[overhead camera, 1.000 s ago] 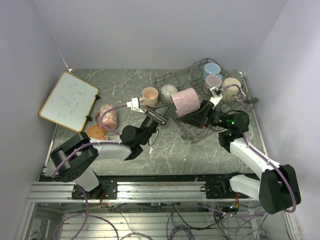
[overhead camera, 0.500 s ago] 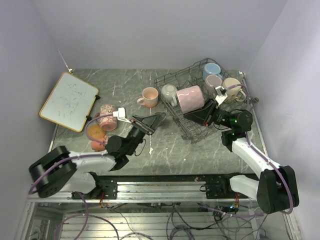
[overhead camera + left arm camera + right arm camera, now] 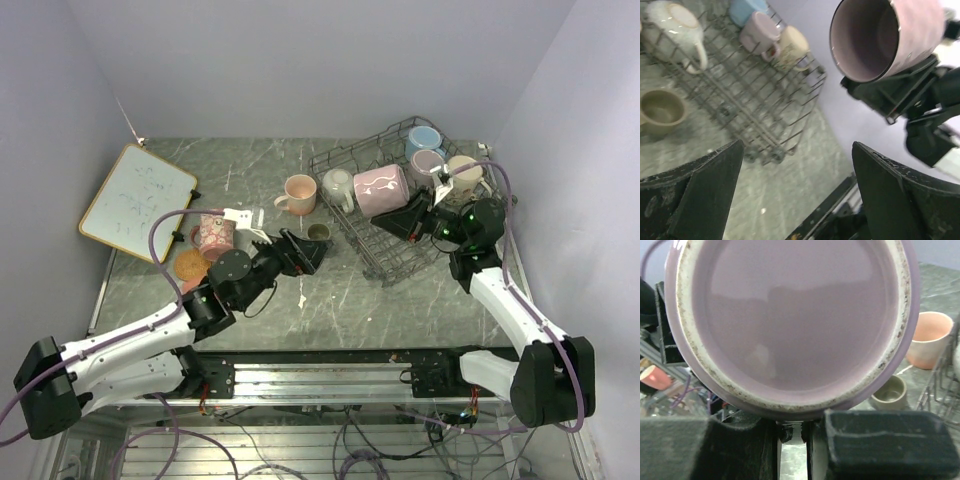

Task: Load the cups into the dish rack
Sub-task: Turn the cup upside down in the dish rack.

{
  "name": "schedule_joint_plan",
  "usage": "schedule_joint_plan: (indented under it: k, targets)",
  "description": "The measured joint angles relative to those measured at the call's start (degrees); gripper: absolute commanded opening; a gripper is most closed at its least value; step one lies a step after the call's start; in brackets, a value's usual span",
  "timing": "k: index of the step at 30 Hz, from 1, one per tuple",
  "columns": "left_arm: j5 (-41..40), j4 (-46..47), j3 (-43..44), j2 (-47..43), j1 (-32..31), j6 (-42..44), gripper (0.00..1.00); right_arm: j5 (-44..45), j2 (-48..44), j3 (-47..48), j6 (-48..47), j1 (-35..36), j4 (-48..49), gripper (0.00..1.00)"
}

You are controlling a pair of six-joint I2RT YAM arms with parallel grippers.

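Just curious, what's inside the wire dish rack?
A light blue mug, a mauve mug, a cream mug, a white mug; from above, the held pink mug hides the dish rack's middle.

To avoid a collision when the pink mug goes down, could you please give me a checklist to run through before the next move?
1. Grip: right gripper shut on the pink mug: ok.
2. Position: mug over the rack in the top view: ok.
3. Free tines beneath: hidden by the mug: cannot tell.
4. Clearance to the white mug beside it: looks tight: cannot tell.
5. Left gripper: open, off the rack, near the olive mug: ok.
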Motion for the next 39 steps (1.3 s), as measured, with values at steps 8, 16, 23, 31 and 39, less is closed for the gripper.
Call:
schedule_joint_plan:
  k: [8,16,23,31,39]
  targets:
    - [-0.39,-19.3,7.56,0.31,0.31,9.97,0.98,3.41,0.81,4.37,-14.32,-0.63,-13.11,0.0]
    - [-2.82,-27.96,8.92,-2.32,0.74,14.45,0.97,10.34,5.7,9.9,-27.36,-0.7,-24.17,0.0]
    - [-3.41,-30.12,5.9,-8.46,0.98,14.43,0.95,19.61,11.28,13.88,-34.6,-0.74,-28.57,0.0]
    - [-3.58,-32.46,4.44,-12.87,1.07,13.44,0.95,28.65,19.82,18.73,-38.4,-0.7,-30.88,0.0]
    - [-3.58,-34.27,4.44,-14.51,1.07,12.61,0.95,36.41,27.02,24.63,-40.72,0.31,-31.08,0.0]
